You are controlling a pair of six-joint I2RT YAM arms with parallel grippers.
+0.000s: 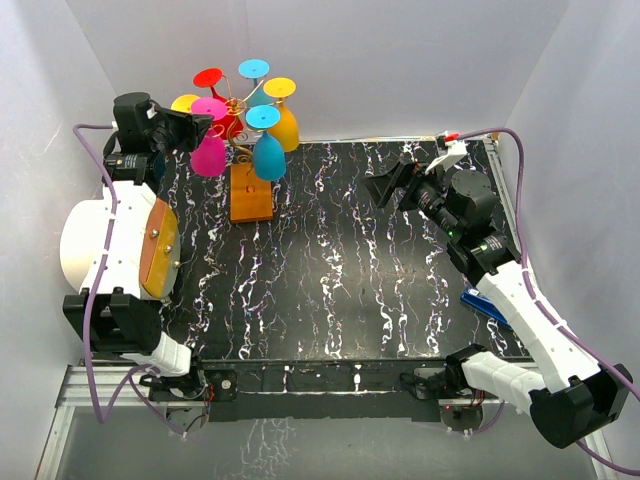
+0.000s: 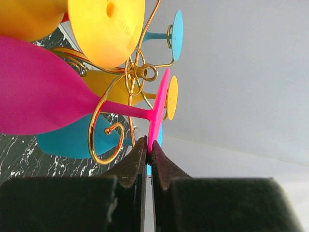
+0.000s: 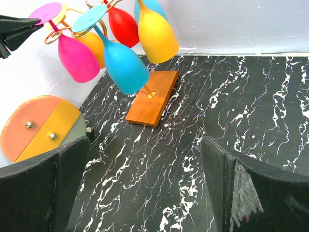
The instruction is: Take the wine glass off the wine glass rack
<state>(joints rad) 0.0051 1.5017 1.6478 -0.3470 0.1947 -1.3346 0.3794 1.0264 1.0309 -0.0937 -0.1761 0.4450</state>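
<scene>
**While the right arm hangs open, the left pinches the pink glass's foot**

Nearest the arm bases lies the black marbled table (image 1: 350, 290). At its left edge sits a round white object (image 1: 95, 235) with an orange-and-yellow face that carries three screws. At the right edge, a small blue item (image 1: 488, 305) shows beside the right arm, too hidden to name.

Farther out, the right end effector (image 3: 145, 188) hovers over the right half of the table. Its fingers are spread wide with nothing between them, and it faces the rack from well apart.

Toward the far left corner, the wine glass rack (image 1: 251, 193) stands upright on its flat orange-brown base. Its gold scroll arms carry six glasses, all hanging bowl down and foot up: one pink, one red, two blue and two yellow.

The pink wine glass (image 1: 209, 155) hangs on the rack's left side, its stem cradled in a curled gold arm. The left end effector (image 2: 148, 145) reaches in at foot height from the left. Its fingers are pressed together on the rim of the pink foot, with the thin disc's edge caught between the tips. The glass is not yet off the rack.
</scene>
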